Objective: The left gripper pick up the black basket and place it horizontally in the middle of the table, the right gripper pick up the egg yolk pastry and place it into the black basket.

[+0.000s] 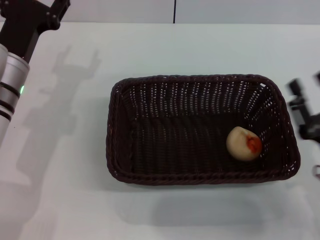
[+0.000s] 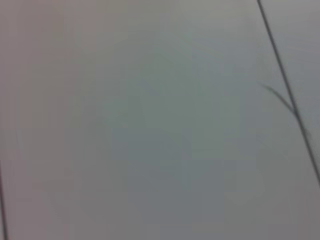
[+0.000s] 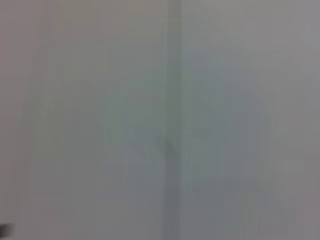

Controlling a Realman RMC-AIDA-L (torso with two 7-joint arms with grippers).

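The black basket (image 1: 200,130) lies lengthwise in the middle of the white table (image 1: 65,200) in the head view. The egg yolk pastry (image 1: 244,143) rests inside it near its right end, red spot facing right. My left arm (image 1: 15,65) is raised at the far left, its claw cut off by the top edge. My right gripper (image 1: 305,112) shows only in part at the right edge, just beside the basket's right rim and apart from it. Both wrist views show only blank pale surface.
A pale wall with a dark vertical seam (image 1: 175,11) runs behind the table's far edge. White tabletop lies to the left of and in front of the basket.
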